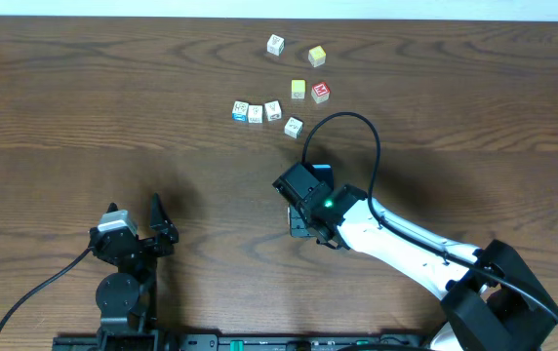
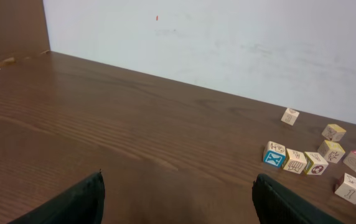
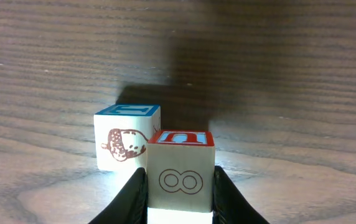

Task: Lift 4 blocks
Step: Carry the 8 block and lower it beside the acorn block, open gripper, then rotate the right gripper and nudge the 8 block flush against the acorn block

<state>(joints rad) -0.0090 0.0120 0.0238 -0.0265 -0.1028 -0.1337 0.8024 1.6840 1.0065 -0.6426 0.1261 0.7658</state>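
Right gripper point(image 3: 181, 194) jaws pinch a small cream wooden cube point(image 3: 181, 171), red on top. Left gripper point(image 2: 178, 198) jaws are spread wide.

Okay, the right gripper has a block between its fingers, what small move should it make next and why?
Probably open the right gripper to let go: its fingers clamp the figure-eight block on both sides, and the blue-topped block sits close beside it, so sideways motion could knock it.
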